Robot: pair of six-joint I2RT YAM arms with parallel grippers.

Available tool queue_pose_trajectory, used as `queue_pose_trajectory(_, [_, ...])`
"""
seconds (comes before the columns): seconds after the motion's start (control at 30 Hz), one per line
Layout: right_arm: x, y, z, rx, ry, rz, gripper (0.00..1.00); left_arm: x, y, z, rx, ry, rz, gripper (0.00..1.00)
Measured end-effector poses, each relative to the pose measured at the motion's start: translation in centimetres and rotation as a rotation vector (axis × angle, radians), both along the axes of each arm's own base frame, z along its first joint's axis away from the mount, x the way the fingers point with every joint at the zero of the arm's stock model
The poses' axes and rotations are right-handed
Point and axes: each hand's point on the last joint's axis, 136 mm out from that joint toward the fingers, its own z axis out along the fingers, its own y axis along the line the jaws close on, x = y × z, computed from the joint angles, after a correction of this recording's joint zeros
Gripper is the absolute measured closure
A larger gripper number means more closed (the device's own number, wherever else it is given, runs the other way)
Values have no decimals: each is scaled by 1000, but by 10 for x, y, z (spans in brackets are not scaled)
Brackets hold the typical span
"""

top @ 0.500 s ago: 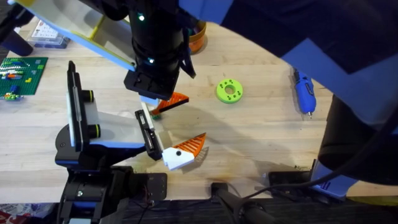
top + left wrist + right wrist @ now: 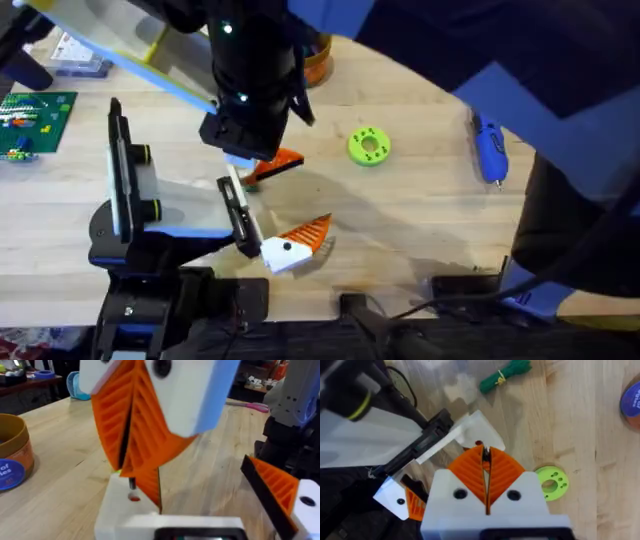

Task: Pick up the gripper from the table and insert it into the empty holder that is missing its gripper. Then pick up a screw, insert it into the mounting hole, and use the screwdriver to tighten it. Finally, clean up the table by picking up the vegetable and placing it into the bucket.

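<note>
Holder (image 2: 130, 215) stands at the near left of the wooden table (image 2: 420, 215), my own left arm, whose white parts end in a short black clamp bar (image 2: 238, 218). One end of that bar carries an orange-and-white finger (image 2: 298, 240), pointing away from the arm.

At the bar's other end lies the gripper (image 2: 272, 163), the task's own loose piece: its orange ribbed tip juts out to the side, and its white base sits just against the bar (whether it is fully seated I cannot tell). A dark arm comes down right over that base.

The right claw (image 2: 485, 460) hangs directly above the white base with its two orange ribbed pads (image 2: 507, 470) pressed together, pinching a thin dark screw (image 2: 131, 482) at their tips. The screw points down at a small red-marked spot (image 2: 134, 497) on the base and sits just above it, very near or touching.

The left claw (image 2: 167, 525) is the holder itself; whether it is spread or closed I cannot tell.

Well off to the right, the blue screwdriver (image 2: 488, 148) lies flat on the table. Between it and the holder rests a lime-green disc (image 2: 369, 146) with a hole in its middle. A green bundle of vegetable (image 2: 505, 374) lies on the wood, apart from the holder.
</note>
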Motion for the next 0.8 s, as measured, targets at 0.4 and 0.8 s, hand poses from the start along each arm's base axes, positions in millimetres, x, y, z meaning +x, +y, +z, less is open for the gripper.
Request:
queue_pose_trajectory(0.4, [-1,-1,15,28,-16,0,989,0,0,0,0,0,0,13])
queue_pose_trajectory(0.8, [-13,5,15,29,-16,33,989,0,0,0,0,0,0,13])
